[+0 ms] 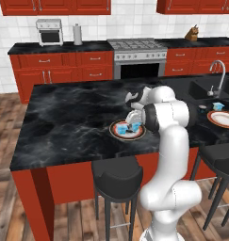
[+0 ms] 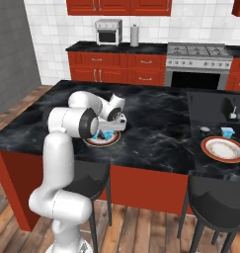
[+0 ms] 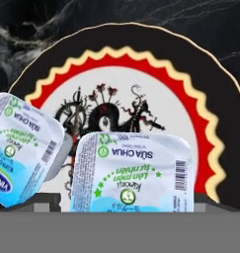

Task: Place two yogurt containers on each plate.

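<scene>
Countertop plate [image 3: 141, 64] holds yogurt containers [image 3: 134, 173] beneath gripper [image 1: 133, 117].

1. Island counter [image 1: 69, 122]: glossy black marble, white veins.
2. Near plate [image 3: 200, 113]: smooth glazed ceramic look.
3. Yogurt tub [image 3: 134, 173] at 6 o'clock: matt printed foil-like lid.
4. Floor [image 1: 7, 117]: wood planks.

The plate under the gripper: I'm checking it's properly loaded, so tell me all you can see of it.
The plate is round and flat, with a dark outer band, a wavy red ring and a pale centre bearing a dark dragon-like drawing. It lies on the black marble island. Two yogurt containers rest on it.
</scene>
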